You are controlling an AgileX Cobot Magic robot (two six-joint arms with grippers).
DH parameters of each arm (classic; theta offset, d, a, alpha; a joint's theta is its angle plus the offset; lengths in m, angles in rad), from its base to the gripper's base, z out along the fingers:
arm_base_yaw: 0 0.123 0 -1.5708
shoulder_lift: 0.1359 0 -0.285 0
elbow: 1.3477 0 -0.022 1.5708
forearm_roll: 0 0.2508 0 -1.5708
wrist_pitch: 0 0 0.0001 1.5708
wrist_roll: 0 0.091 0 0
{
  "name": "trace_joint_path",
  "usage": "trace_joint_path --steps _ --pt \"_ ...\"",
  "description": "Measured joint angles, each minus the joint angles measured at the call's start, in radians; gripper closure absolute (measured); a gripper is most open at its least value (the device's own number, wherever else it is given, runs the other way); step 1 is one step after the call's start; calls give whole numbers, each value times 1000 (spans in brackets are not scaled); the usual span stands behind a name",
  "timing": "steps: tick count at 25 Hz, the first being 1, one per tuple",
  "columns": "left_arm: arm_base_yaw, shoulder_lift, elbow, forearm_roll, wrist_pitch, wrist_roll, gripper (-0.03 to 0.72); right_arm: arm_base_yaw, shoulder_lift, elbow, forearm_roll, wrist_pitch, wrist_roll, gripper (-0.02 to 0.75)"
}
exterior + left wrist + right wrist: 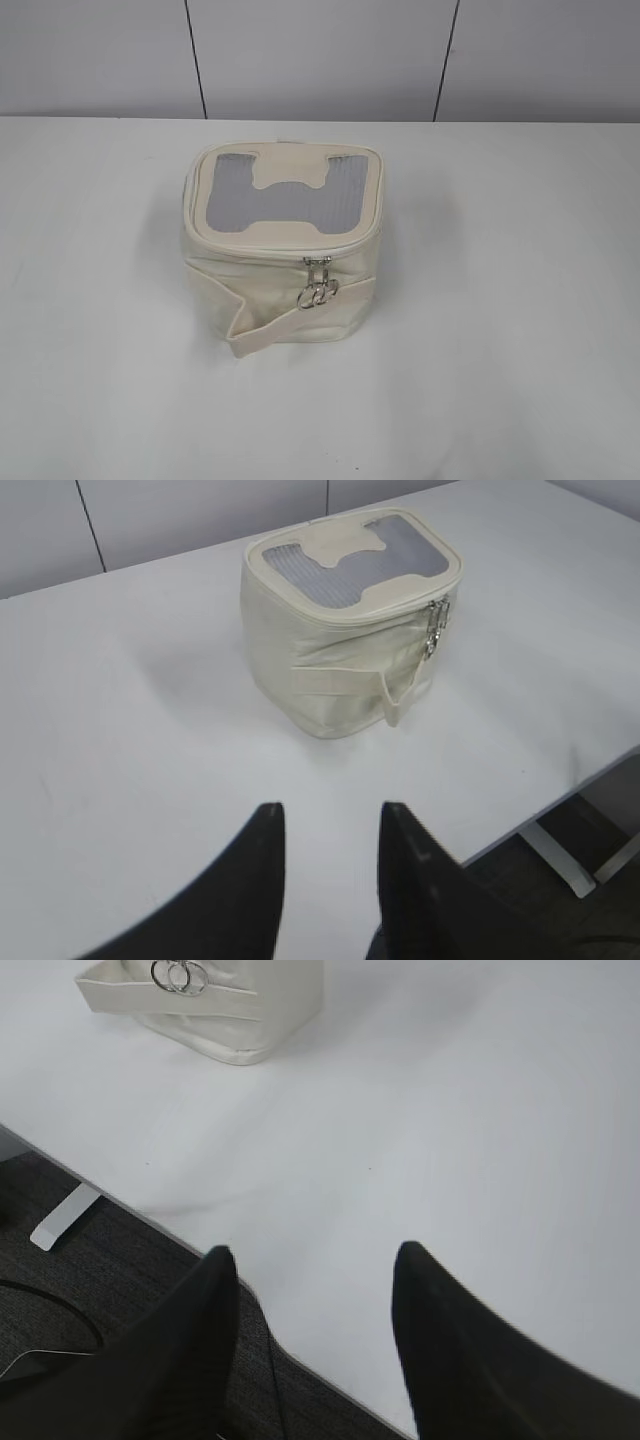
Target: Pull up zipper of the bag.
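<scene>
The cream boxy bag (280,285) stands upright mid-table, its lid showing a grey mesh window and an H-shaped patch. The zipper (255,253) runs round the lid rim. Its two silver sliders with ring pulls (317,290) hang together on the front right. The bag also shows in the left wrist view (320,670), with the pulls (434,630) on its right side. The right wrist view shows its lower corner (250,1015) and the rings (178,975). My left gripper (330,815) is open and empty, well short of the bag. My right gripper (315,1260) is open and empty over the table's front edge. Neither gripper shows in the exterior view.
A wide cream strap (262,332) hangs loose off the bag's front. The white table (500,350) has its front edge (150,1215) close under my right gripper, with dark floor and a table leg (62,1218) beyond. A panelled wall (320,55) stands behind.
</scene>
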State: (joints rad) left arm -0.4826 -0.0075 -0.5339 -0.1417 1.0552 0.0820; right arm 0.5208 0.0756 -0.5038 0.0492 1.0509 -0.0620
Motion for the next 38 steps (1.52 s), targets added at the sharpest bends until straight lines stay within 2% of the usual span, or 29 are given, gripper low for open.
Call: trace_joint_path --steps 11,13,16,19,23,38 --pt "15 0 0 2 0 -3 448 -13 0 0 -1 -1 3 339" --pt "79 0 0 2 0 -3 448 -67 -1 0 -1 -1 3 339" --pt "258 0 1 3 0 -3 448 -219 -4 0 -1 -1 3 339" --pt "357 0 1 3 0 -4 448 -338 -44 0 -1 -2 3 339" --pt "370 0 2 3 -2 -7 449 -387 -83 0 8 -3 3 339" --pt "370 0 2 4 -2 -7 450 -391 -83 0 37 -8 4 339"
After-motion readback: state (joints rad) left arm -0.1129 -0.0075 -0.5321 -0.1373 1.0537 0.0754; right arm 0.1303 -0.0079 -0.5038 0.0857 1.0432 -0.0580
